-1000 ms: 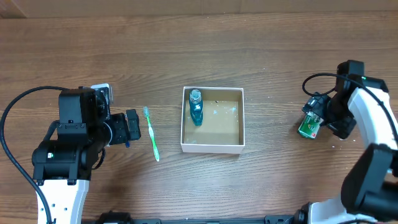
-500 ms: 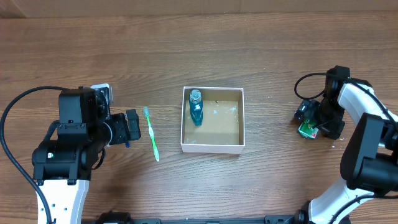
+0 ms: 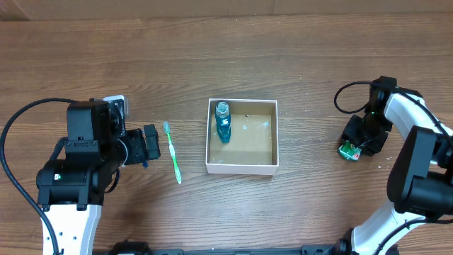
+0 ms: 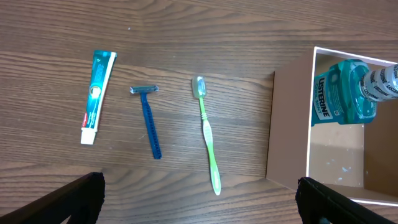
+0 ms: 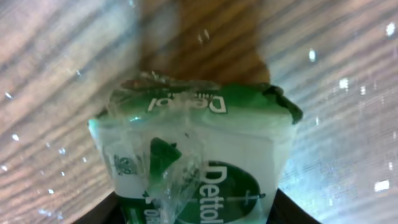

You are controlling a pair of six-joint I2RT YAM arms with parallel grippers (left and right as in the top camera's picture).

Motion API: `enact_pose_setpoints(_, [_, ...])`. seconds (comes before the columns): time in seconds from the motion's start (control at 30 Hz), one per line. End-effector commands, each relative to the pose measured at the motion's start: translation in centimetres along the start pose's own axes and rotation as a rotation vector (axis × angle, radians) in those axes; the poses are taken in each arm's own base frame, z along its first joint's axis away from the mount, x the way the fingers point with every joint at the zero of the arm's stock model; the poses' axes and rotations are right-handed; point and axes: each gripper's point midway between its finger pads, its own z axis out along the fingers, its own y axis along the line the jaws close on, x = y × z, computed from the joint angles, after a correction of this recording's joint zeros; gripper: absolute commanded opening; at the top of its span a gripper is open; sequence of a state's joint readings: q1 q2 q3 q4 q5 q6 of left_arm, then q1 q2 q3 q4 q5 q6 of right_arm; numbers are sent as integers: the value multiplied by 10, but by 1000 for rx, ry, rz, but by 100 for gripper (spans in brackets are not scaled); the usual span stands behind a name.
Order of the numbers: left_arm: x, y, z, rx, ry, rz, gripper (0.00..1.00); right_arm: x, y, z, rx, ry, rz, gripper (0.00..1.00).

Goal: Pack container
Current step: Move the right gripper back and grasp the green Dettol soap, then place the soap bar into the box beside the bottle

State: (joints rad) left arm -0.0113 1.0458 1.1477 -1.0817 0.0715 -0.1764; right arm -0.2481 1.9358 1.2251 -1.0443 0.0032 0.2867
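The container (image 3: 241, 168), a white-walled box with a brown floor, sits mid-table with a blue mouthwash bottle (image 3: 224, 122) standing by its left wall. At the far right, my right gripper (image 3: 357, 142) is down over a green and white Dettol soap pack (image 3: 350, 150). The right wrist view shows the soap pack (image 5: 205, 155) filling the space between the dark fingers, which press on both its sides. My left gripper (image 3: 150, 144) stands open left of a green toothbrush (image 3: 172, 152), with nothing between its fingers (image 4: 81, 199).
In the left wrist view a toothpaste tube (image 4: 97, 96), a blue razor (image 4: 149, 121) and the toothbrush (image 4: 208, 137) lie side by side on the wood, left of the container's wall (image 4: 289, 130). The bottle (image 4: 342, 93) reads Listerine.
My right arm has swung in over the soap pack and its jaws have closed on it. The left arm and the other items have not moved.
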Motion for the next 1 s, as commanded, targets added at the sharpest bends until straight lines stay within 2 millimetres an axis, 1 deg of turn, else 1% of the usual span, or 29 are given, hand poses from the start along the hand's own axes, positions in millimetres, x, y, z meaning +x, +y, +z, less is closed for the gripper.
enact_pose_setpoints(0.0, [-6, 0, -4, -1, -17, 17, 100, -9, 15, -30, -51, -55, -19, 46])
enact_pose_setpoints(0.1, [-6, 0, -4, 0, -18, 17, 100, -6, 45, -94, -113, -203, -102, 45])
enact_pose_setpoints(0.13, [-6, 0, -4, -1, -18, 17, 100, 1, 60, -124, -143, -273, -152, 45])
enact_pose_setpoints(0.17, [-6, 0, -4, 0, -18, 17, 100, 17, 83, -161, -189, -359, -231, 45])
enact_pose_setpoints(0.2, [-6, 0, -4, 0, -19, 17, 100, 33, 102, -185, -225, -418, -303, 45])
enact_pose_setpoints(0.23, [-6, 0, -4, 0, -19, 17, 100, 51, 119, -202, -260, -463, -372, 45])
enact_pose_setpoints(0.27, [-6, 0, -4, 0, -19, 17, 100, 71, 138, -215, -296, -500, -448, 45])
enact_pose_setpoints(0.3, [-6, 0, -4, 0, -19, 16, 100, 90, 155, -220, -318, -517, -520, 46])
enact_pose_setpoints(0.33, [-6, 0, -4, 0, -19, 16, 100, 110, 172, -219, -334, -510, -591, 46])
enact_pose_setpoints(0.37, [-6, 0, -4, 0, -18, 16, 100, 122, 183, -213, -336, -493, -627, 46])
enact_pose_setpoints(0.4, [-6, 0, -4, 0, -19, 16, 100, 138, 199, -203, -339, -463, -661, 47])
enact_pose_setpoints(0.43, [-6, 0, -4, 0, -18, 17, 100, 147, 209, -193, -333, -440, -672, 47])
enact_pose_setpoints(0.47, [-6, 0, -4, 0, -18, 16, 100, 154, 219, -180, -323, -407, -670, 48])
enact_pose_setpoints(0.53, [-6, 0, -4, 0, -18, 17, 100, 156, 230, -156, -296, -363, -668, 51])
enact_pose_setpoints(0.57, [-6, 0, -4, 0, -18, 17, 100, 155, 234, -140, -269, -330, -670, 51])
enact_pose_setpoints(0.7, [-6, 0, -4, 0, -19, 17, 100, 143, 246, -80, -169, -236, -665, 52])
enact_pose_setpoints(0.83, [-6, 0, -4, 0, -19, 17, 100, 134, 258, -52, -153, -220, -664, 52])
enact_pose_setpoints(0.87, [-6, 0, -4, 0, -19, 17, 100, 133, 259, -46, -146, -215, -664, 64])
enact_pose_setpoints(0.9, [-6, 0, -4, 0, -18, 17, 100, 131, 260, -42, -141, -213, -663, 73])
enact_pose_setpoints(0.97, [-6, 0, -4, 0, -18, 17, 100, 129, 263, -42, -149, -223, -663, 75])
